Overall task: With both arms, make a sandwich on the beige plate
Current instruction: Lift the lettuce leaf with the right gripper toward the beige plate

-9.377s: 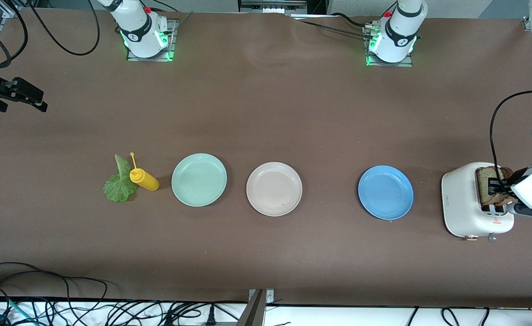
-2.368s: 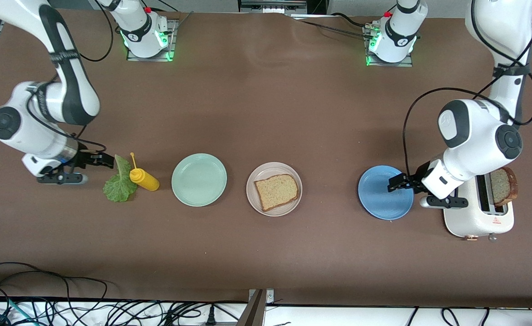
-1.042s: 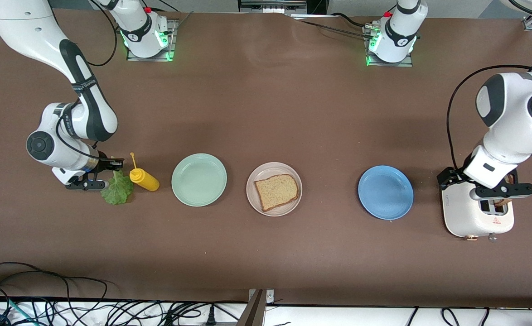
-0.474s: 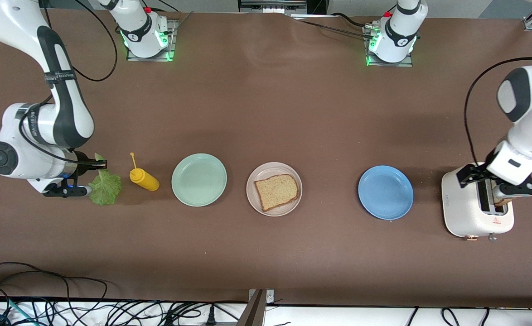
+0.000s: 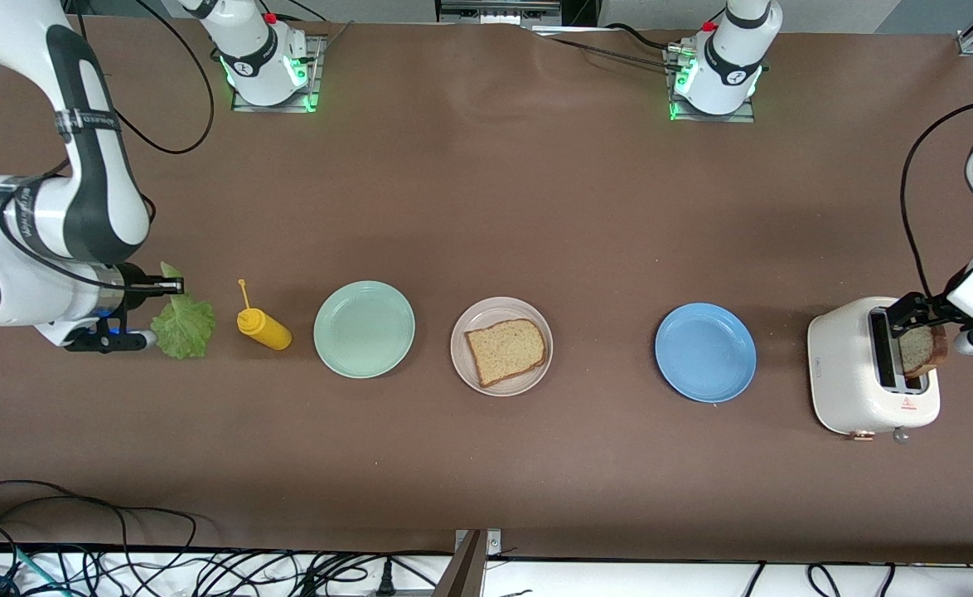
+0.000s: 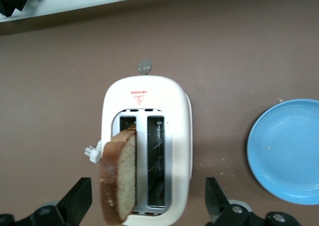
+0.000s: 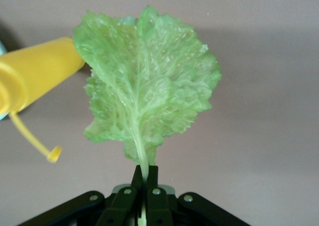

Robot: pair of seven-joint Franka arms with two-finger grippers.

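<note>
1. Standing at the left arm's end of the table, the white toaster (image 5: 872,365) holds one brown slice (image 6: 119,178) upright in a slot; the left gripper (image 6: 147,206), jaws spread wide, is over it, having pulled back from the position it had half a second ago.
2. The beige plate (image 5: 467,332), between the mint plate (image 5: 363,328) and the blue plate (image 5: 705,351), carries a square wholegrain bread slice (image 5: 505,351) lying flat, newly placed there.
3. The right gripper (image 7: 144,178) pinches the stem of the ruffled green lettuce leaf (image 7: 147,96), now lifted clear of the yellow bottle (image 5: 263,327); its long axis runs straight out from the fingertips.
</note>
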